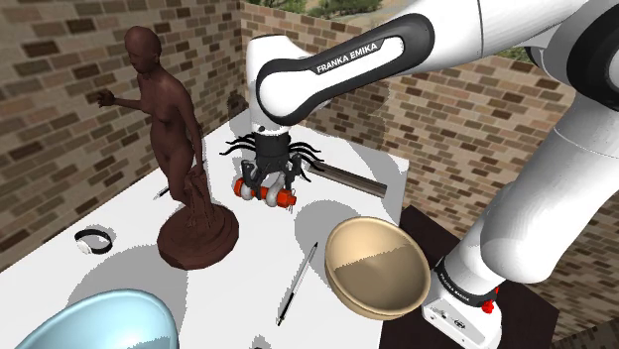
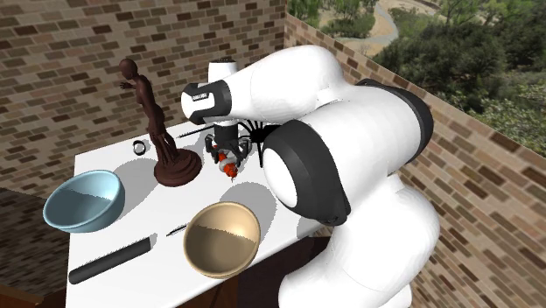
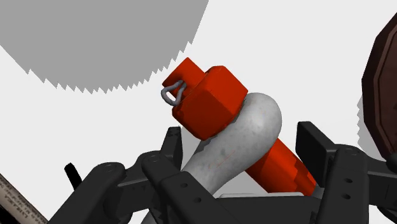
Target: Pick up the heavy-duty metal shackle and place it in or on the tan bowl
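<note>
The gripper (image 1: 266, 169) is parked right over the shackle (image 1: 266, 191) (grey, red at the ends) on the white table (image 1: 129, 213), near the brown statue (image 1: 184, 149). The tan bowl (image 1: 382, 273) is set well apart — a pen (image 1: 297, 284) is laid just beside it.

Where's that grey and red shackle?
In the shoulder view, the grey metal shackle with a red pin is under the black gripper, right of the brown statue.

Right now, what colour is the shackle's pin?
Red pin on a pale grey shackle; wrist view shows it best.
</note>
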